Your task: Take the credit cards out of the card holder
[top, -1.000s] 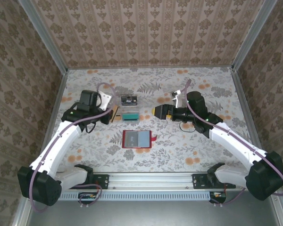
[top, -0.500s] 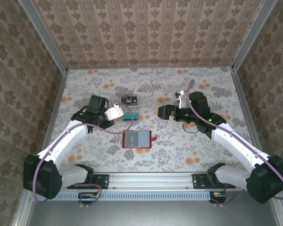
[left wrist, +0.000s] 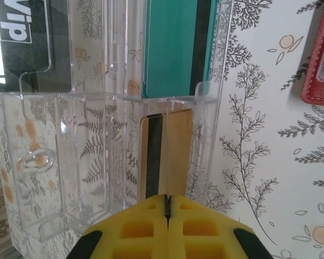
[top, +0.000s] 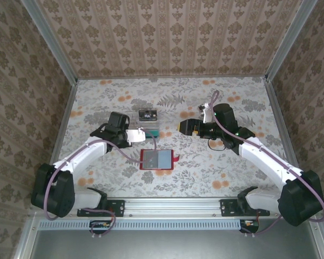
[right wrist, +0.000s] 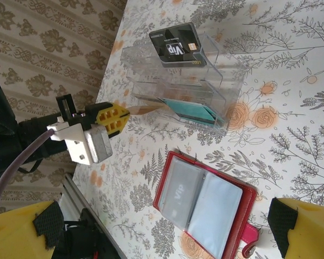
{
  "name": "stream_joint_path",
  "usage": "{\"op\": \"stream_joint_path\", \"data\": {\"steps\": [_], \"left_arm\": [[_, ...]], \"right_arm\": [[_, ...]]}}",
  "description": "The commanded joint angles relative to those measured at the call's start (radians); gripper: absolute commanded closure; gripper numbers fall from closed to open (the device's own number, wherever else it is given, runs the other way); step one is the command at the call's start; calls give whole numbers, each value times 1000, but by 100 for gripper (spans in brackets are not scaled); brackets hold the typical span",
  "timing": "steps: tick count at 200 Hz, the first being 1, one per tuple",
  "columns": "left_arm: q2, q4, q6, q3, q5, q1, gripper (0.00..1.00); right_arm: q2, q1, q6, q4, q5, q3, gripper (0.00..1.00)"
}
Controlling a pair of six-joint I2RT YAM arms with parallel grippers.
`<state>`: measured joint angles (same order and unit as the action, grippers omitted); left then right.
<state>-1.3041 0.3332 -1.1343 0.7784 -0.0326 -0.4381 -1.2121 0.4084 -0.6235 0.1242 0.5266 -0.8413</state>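
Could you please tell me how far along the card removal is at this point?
Done: a black card and a teal card already stand in the clear tray. In hand: the left gripper is shut on a gold card, whose far end is in the tray. Left: the open red wallet seems to hold a grey Vip card; the right gripper hangs open nearby.

The left hand (top: 137,135) has swung in from the worktop's left side toward the clear tray (left wrist: 59,178) — its pinched gold card (left wrist: 175,145) now pokes into the tray's near compartment.
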Motion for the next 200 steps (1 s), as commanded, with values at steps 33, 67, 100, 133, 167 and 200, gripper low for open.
{"op": "stream_joint_path", "data": {"steps": [33, 67, 100, 133, 167, 200], "left_arm": [[-57, -38, -61, 7, 2, 8, 100], [-79, -48, -66, 9, -3, 16, 100], [-90, -50, -70, 8, -1, 31, 100], [-96, -70, -68, 3, -9, 38, 76], [-116, -91, -51, 14, -31, 39, 74], [-136, -119, -34, 22, -59, 41, 73]], "right_arm": [[-16, -15, 5, -1, 6, -30, 0], [-21, -22, 2, -5, 15, -28, 0], [-32, -26, -5, -19, 25, -26, 0], [-44, -28, -13, -33, 37, -25, 0], [-52, -32, -18, -40, 46, -26, 0], [-53, -37, -20, -41, 53, -26, 0]]}}
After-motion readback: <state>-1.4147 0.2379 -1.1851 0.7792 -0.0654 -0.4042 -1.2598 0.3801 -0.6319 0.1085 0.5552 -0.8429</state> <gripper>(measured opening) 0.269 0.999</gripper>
